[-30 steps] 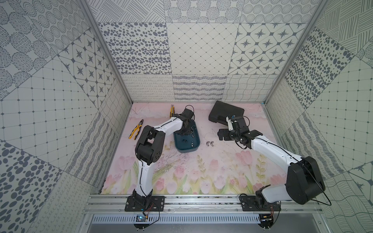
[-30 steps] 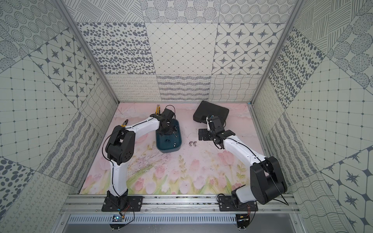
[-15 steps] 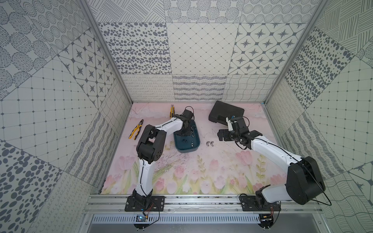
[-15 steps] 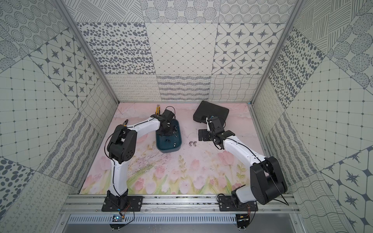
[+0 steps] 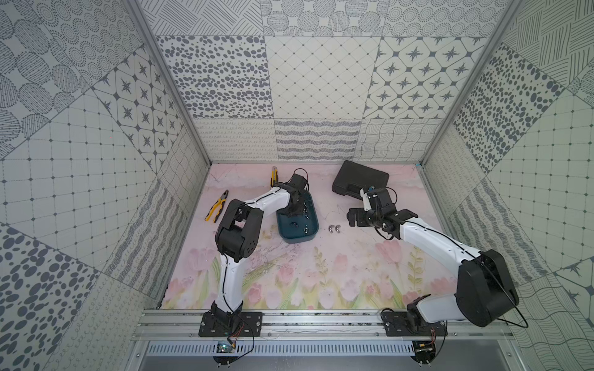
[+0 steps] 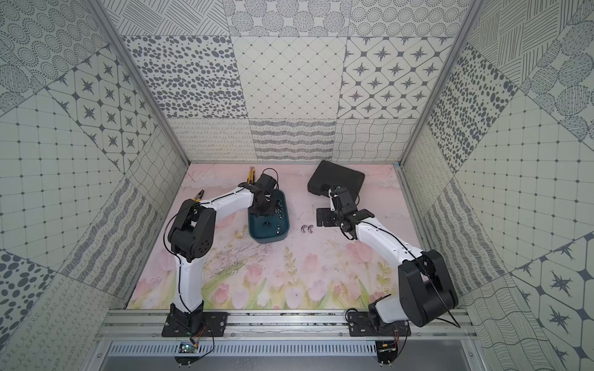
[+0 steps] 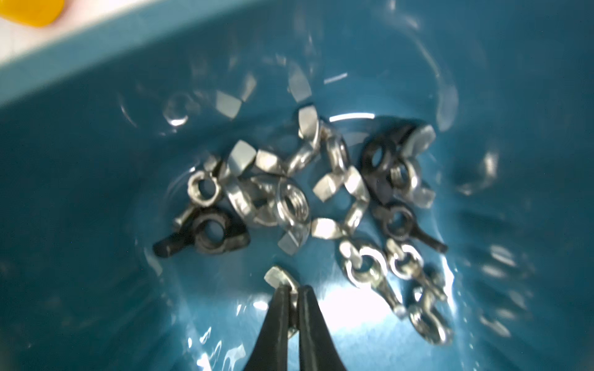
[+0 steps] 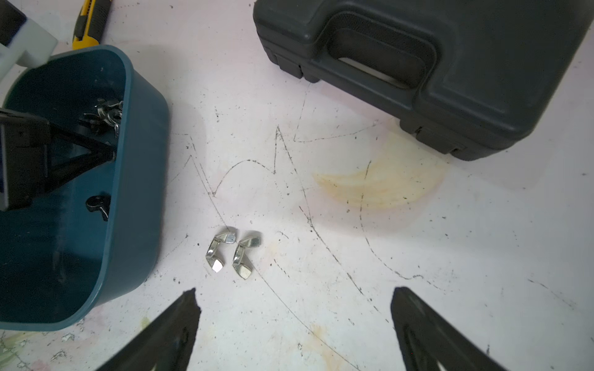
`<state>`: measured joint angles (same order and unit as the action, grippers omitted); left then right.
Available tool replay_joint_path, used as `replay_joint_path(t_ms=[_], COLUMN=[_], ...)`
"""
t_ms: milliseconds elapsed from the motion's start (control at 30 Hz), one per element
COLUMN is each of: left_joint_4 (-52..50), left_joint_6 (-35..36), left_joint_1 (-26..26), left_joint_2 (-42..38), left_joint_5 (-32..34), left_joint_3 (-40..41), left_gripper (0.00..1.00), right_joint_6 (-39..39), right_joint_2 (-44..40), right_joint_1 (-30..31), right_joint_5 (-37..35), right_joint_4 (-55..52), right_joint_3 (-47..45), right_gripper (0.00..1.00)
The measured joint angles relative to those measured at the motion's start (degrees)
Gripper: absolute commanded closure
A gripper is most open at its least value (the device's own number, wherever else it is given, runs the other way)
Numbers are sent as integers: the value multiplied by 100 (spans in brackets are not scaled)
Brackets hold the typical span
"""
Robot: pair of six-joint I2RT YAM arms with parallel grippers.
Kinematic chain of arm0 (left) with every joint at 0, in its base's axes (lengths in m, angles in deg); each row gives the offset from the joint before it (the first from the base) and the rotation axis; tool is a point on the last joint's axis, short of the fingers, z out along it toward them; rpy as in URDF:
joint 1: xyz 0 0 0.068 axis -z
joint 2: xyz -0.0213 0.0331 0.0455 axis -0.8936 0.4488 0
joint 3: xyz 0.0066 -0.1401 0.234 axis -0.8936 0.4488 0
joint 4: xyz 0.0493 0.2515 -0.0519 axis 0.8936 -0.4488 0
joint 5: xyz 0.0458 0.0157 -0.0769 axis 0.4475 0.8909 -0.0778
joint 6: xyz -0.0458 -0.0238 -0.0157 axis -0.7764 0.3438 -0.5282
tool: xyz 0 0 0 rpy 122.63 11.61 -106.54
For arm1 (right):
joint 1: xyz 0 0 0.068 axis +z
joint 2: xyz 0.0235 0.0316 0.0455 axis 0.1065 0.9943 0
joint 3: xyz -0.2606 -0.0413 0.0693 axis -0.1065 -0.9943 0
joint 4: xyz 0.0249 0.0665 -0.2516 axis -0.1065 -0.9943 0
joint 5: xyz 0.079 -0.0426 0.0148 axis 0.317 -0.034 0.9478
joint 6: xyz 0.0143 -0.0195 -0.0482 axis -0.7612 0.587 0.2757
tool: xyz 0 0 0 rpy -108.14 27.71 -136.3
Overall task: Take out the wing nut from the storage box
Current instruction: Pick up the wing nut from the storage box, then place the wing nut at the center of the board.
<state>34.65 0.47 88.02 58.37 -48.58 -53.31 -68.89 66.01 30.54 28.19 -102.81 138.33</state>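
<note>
Wing nut [image 7: 279,277], shiny metal, tight in left gripper [image 7: 293,290]; right gripper [image 8: 294,291] wide apart.

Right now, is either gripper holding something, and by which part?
The left gripper pinches a silver wing nut just behind one wing, inside the storage box. The right gripper is open and empty.

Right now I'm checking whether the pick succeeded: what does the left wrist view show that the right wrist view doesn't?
Only the left wrist view: the grip itself, the left gripper shut on a silver wing nut. Only the right wrist view: the right gripper, fingers wide open, above the mat; two loose wing nuts on it; the black case. Both: the storage box, the heap of wing nuts inside it, and the left gripper in the box.
</note>
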Motion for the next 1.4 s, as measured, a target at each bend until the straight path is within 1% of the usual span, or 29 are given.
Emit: replay_joint_path(t_ms=[100,267,533,633,833,967,1167,1400], left_joint_4=[-7,-52,-131,-138,-177,-179,-127,-35], left_joint_6=[-2,-42,-199,-289,-481,-693,-1060,-1432], left_joint_1=[0,0,81,297,1014,1510,2103,2479], left_joint_2=[-70,-247,-929,-1161,-1300,-1126,-448,501], left_joint_5=[-44,-127,-243,-304,-330,-350,-439,-496], left_joint_3=[11,74,184,181,-13,-280,-855,-1606], left_gripper=[100,100,100,100,100,100,100,100], right_joint_6=[-11,-20,-22,-20,-46,-166,-258,-210], right_joint_2=[-116,-203,-210,-210,-210,-337,-855,-975], right_joint_1=[0,0,0,-2,-127,-553,-1161,-1272], right_joint_5=[0,0,-2,-17,-59,-87,-107,-44], right_joint_4=[0,2,2,2,50,59,-70,-199], right_joint_3=[-35,-42,-68,-70,-184,-492,-723,-734], right_gripper=[3,3,3,3,3,3,3,3])
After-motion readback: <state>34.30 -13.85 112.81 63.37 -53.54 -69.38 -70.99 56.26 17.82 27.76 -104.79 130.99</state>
